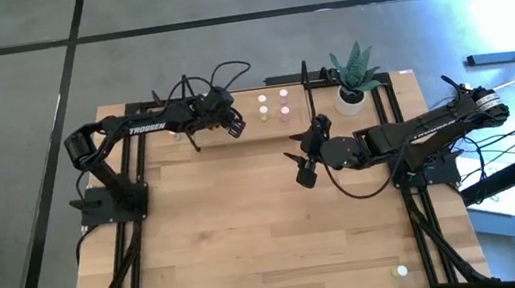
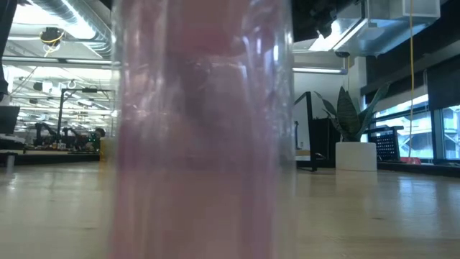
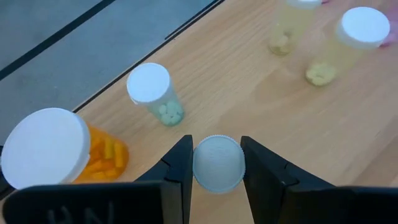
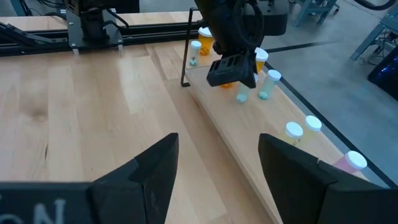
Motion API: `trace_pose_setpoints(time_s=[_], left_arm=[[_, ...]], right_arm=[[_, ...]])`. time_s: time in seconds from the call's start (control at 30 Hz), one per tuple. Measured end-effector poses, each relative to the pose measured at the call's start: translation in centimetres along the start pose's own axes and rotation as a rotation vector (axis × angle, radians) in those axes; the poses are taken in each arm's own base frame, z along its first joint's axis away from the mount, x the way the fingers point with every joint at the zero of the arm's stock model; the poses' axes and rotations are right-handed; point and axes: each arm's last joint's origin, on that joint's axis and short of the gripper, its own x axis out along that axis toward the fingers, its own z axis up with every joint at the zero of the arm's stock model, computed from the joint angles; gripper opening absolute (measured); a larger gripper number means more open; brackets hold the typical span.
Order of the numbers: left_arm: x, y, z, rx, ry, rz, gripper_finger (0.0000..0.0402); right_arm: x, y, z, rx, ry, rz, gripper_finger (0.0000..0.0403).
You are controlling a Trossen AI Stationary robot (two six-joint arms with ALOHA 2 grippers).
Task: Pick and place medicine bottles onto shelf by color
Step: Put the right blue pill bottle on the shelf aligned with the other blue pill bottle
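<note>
Close against the low camera, a pink bottle (image 2: 201,129) fills the frame's middle. Further up the table, the right gripper (image 4: 217,168) hangs spread and empty at centre. Beyond, the left gripper (image 3: 216,163) pinches a white-capped bottle (image 3: 217,163) above the shelf (image 4: 249,146), near the green bottle (image 3: 155,93) and orange bottle (image 3: 62,149). Light, rigid, smooth plastic; the ribbed cap seems the surest hold.
</note>
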Motion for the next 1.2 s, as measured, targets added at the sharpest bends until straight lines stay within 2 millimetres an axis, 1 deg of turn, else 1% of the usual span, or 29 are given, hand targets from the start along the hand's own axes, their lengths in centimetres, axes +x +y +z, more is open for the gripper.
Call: trace_pose_setpoints(time_s=[0.43,0.7,1.2], left_arm=[[0.00,0.00,0.00,-0.007,0.000,-0.001,0.0095],[0.00,0.00,0.00,-0.026,0.000,-0.001,0.0112],[0.01,-0.01,-0.02,-0.060,0.001,0.000,0.0117]], right_arm=[[0.00,0.00,0.00,0.000,0.000,0.000,0.0224],[0.00,0.01,0.00,0.000,0.000,0.000,0.0224],[0.00,0.00,0.00,0.000,0.000,0.000,0.0224]])
